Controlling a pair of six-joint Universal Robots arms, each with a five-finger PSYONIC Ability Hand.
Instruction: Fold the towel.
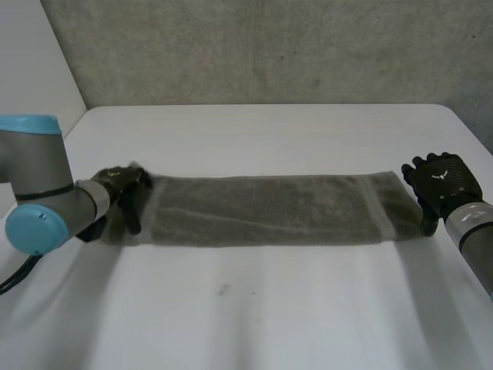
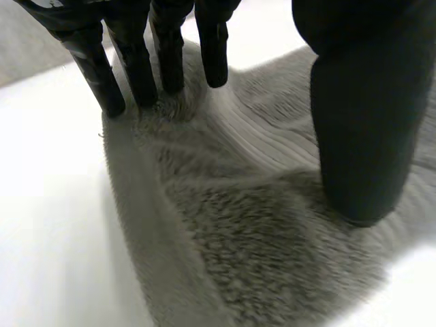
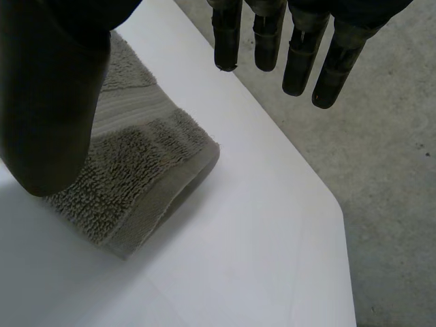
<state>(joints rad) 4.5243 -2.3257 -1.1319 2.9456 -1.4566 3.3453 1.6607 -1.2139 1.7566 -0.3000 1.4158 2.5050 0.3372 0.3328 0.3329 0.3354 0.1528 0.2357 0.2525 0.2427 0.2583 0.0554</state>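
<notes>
A long grey terry towel (image 1: 262, 208), folded into a narrow strip, lies across the middle of the frame on the white table (image 1: 254, 308), running from centre left to centre right below a grey concrete wall (image 1: 269, 46). At the strip's left end the robot's black left hand (image 1: 123, 193) rests on the cloth. In the left wrist view its straight fingers (image 2: 136, 68) touch the towel's end edge with their tips side by side, and the thumb (image 2: 361, 122) sits on the pile well apart from them, pinching nothing. At centre right the black right hand (image 1: 441, 181) hovers at the towel's other end. Its fingers (image 3: 300, 54) are straight and slightly spread over bare table beyond the corner, the thumb (image 3: 48, 102) above the cloth, gripping nothing.
</notes>
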